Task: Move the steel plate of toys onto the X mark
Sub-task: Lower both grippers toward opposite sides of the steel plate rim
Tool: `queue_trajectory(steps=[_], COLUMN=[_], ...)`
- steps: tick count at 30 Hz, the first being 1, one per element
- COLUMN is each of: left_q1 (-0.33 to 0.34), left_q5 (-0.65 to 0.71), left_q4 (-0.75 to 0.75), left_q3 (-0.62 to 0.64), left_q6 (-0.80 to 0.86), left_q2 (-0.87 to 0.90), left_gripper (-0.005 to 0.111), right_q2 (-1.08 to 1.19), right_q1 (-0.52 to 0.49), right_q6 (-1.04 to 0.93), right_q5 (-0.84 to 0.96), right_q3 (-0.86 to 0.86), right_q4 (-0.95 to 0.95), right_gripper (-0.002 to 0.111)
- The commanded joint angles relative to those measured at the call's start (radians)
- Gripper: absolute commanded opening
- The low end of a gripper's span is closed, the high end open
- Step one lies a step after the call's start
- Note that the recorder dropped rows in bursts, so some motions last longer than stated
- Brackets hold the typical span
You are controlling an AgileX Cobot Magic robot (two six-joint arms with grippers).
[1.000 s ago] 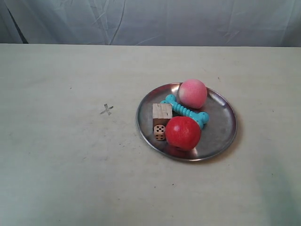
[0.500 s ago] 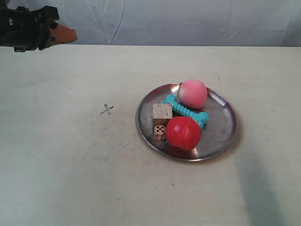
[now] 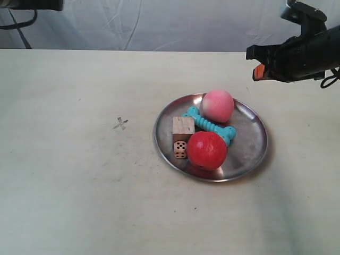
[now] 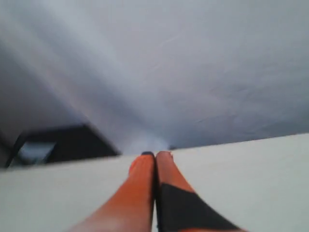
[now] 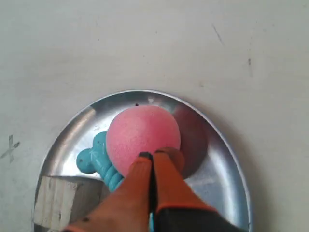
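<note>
1. Plate stuff first: the steel plate (image 3: 249, 146) sits flat on the pale table (image 3: 64, 202). In the exterior view it's off to the right of the X mark (image 3: 120, 124) and well apart from it, so it's not on the mark.
2. Everything's riding in the plate. The pink ball (image 3: 218, 105) is at the far rim, and the turquoise bone (image 3: 210, 125) lies slanted across the middle. The red ball (image 3: 206, 150) is on the near side, right up against the bone. The wooden cube (image 3: 183, 126) is on the side facing the X, and the die (image 3: 180, 149) is just in front of it, beside the red ball.
3. Right gripper (image 5: 153, 154): the orange fingers are pressed together with nothing between them. Its wrist view looks straight down on the plate, with the tips lined up over the pink ball.
4. The arm at the exterior view's right (image 3: 305, 48) hangs up in the air beyond the plate and clear of it.
5. Left gripper (image 4: 155, 154): same deal, fingers squeezed tight and empty. Its camera is blurry and only catches the table edge and the grey backdrop (image 4: 193, 63).
6. The arm at the exterior view's left (image 3: 32, 4) is just a dark sliver in the top corner.
</note>
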Motion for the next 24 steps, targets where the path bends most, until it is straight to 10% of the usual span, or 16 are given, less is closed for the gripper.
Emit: queue_trajectory(steps=[1,4,8,24], left_q1=[-0.003,-0.009,-0.011,-0.013], left_q5=[0.366,0.490,0.717,0.750], left_q4=[-0.632,-1.200,-1.648,-2.089], left_q3=[-0.002,-0.002,-0.002,-0.002], left_q6=[0.408,0.975,1.336,1.557], left_q2=[-0.002,0.010,0.061,0.223], left_gripper=[0.000,0.000,0.000,0.011], right_q2=[0.004,0.004,0.004,0.037], right_q1=[-0.006,-0.006,-0.006,-0.006], right_q6=[0.116,0.294,0.536,0.597], right_q5=[0.019,0.010,0.110,0.305], right_q3=[-0.011,-0.011,-0.011,-0.008], right_q4=[-0.079,-0.268,-0.562,-0.693], right_gripper=[-0.001,-0.001,-0.001,-0.001])
